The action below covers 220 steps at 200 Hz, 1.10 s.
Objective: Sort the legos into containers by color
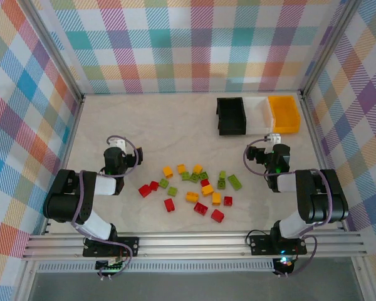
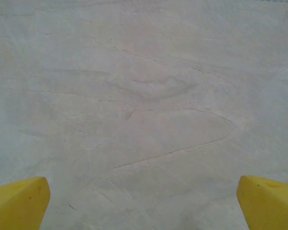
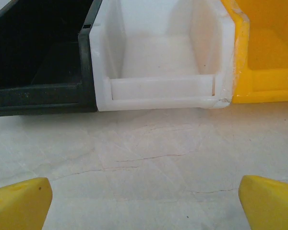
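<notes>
The legos [image 1: 192, 196] are seen scattered loose across the middle of the bench [image 1: 144, 125], between the two arms. Red bricks [image 1: 169, 204] are spread mostly along the near side of the heap, from its left end round to the right. Yellow-orange bricks [image 1: 168, 170] are dotted along the far edge and through the centre. Lime green bricks [image 1: 234, 182] are gathered towards the far right of the cluster, with a couple more set on the left beside the reds. The colours are mixed throughout, and several pieces are touching their neighbours.

Over at the far right corner, three bins are lined up in a row, side walls touching. The black bin [image 1: 232, 116] is placed on the left, the white bin [image 1: 257, 110] in the middle and the orange-yellow bin [image 1: 284, 111] on the right. All three are set well apart from the bricks.

The left pincer [image 1: 116, 145] is held over bare bench to the left of the heap. From its wrist camera the yellow fingertips [image 2: 19, 203] are seen spread wide, nothing gripped, with just the pale, cracked surface between them. The right pincer [image 1: 274, 141] is parked just in front of the bins, to the right of the heap. Its fingertips [image 3: 21, 203] are likewise held wide apart, and the white bin's front wall is faced straight ahead, flanked by black on its left and orange-yellow on its right.
</notes>
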### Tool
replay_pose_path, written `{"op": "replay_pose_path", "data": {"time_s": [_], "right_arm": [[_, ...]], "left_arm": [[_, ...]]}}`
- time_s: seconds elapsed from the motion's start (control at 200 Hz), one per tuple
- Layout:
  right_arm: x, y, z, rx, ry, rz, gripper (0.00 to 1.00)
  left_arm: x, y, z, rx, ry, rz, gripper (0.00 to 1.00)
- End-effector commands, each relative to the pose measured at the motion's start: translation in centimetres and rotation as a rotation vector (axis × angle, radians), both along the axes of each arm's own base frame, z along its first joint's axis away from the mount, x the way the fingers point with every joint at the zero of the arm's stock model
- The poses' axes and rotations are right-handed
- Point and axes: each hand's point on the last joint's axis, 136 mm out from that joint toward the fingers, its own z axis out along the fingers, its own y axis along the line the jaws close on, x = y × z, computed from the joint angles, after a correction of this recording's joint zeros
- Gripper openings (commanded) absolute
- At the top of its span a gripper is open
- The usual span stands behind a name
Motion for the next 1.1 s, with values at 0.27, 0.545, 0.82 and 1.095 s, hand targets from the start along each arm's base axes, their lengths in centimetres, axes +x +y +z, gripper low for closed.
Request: {"op": "replay_pose_path", "data": {"time_s": [0.27, 0.545, 0.82, 1.095], "right_arm": [[0.52, 0.3, 1.33, -0.001, -0.048, 0.02, 1.0], [0.52, 0.29, 1.33, -0.001, -0.048, 0.02, 1.0], [0.53, 0.3, 1.39, -0.001, -0.05, 0.02, 1.0], [0.57, 0.21, 1.3, -0.001, -0.046, 0.016, 1.0]], "left_arm": [[0.63, 0.25, 1.01, -0.003, -0.029, -0.001, 1.0], [0.68, 0.23, 1.07, -0.003, -0.031, -0.002, 1.0], [0.64, 0.23, 1.04, -0.002, -0.03, -0.002, 1.0], [0.66, 0.28, 1.07, -0.011, -0.031, -0.005, 1.0]]}}
